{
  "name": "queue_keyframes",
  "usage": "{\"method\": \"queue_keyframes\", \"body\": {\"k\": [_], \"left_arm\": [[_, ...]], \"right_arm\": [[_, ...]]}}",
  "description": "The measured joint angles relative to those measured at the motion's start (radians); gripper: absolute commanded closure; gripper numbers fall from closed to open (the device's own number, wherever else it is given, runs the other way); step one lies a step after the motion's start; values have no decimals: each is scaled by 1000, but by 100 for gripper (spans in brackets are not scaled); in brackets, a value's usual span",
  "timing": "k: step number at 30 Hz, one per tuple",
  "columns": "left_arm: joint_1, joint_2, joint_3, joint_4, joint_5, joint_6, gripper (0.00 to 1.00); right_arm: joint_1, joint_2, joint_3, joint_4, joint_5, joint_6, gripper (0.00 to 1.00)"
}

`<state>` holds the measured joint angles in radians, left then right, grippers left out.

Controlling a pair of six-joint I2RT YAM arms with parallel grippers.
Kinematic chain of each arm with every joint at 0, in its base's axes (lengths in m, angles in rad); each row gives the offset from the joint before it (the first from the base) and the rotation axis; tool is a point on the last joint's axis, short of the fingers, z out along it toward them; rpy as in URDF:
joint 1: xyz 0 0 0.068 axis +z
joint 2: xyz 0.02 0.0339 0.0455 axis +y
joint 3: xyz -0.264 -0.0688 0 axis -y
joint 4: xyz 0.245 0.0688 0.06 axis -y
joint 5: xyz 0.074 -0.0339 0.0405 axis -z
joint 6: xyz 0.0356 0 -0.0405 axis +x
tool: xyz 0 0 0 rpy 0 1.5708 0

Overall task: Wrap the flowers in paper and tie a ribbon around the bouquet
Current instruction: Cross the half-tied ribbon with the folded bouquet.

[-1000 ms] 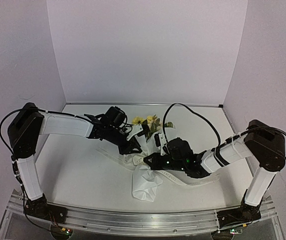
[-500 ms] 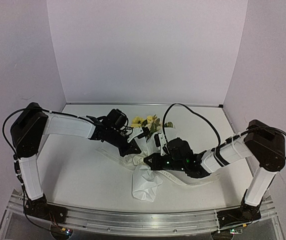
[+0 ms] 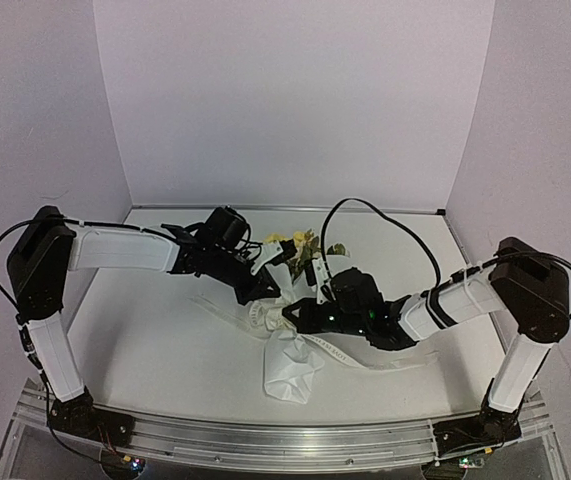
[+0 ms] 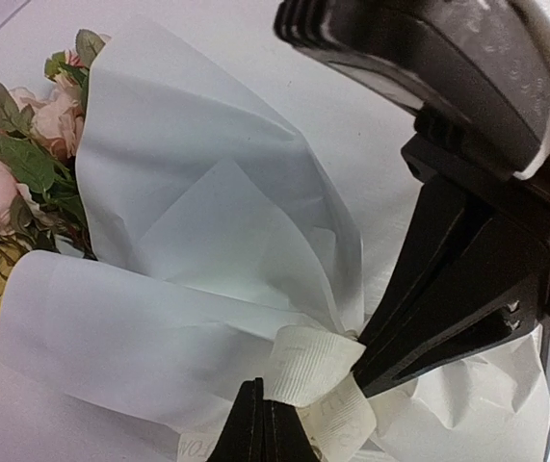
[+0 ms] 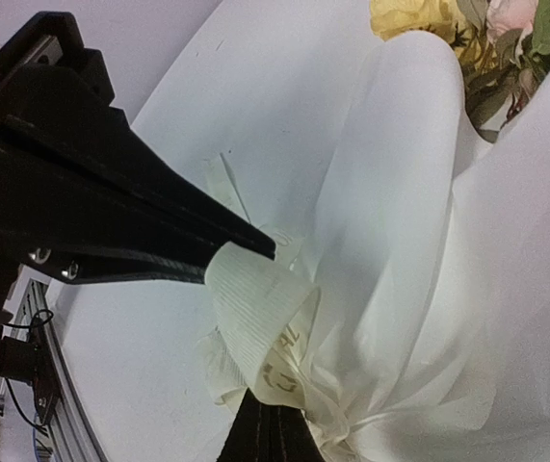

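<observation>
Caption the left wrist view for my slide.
Left end effector and right end effector both pinch the cream lettered ribbon cinching the white paper cone of pink and yellow blooms.

The only print I can find is on the ribbon (image 5: 260, 313). On its loop, just above my right pincer (image 5: 267, 422), a few dark letters lie sideways. 2 of them look like "HL", with a curved stroke below, but the creases stop me reading a word. From my left wrist, 2 or 3 letters show at the bottom edge, cut off. From above, the ribbon's tail on the counter (image 3: 165, 330) carries a row of dark marks too small to read.
</observation>
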<state>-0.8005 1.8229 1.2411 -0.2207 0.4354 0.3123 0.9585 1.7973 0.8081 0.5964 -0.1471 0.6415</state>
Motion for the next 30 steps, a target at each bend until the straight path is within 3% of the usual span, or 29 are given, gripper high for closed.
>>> {"method": "queue_keyframes", "body": {"k": [30], "left_arm": [[-37, -68, -40, -92, 38, -52, 100]], "right_arm": [[-23, 101, 112, -13, 20, -79, 100]]}}
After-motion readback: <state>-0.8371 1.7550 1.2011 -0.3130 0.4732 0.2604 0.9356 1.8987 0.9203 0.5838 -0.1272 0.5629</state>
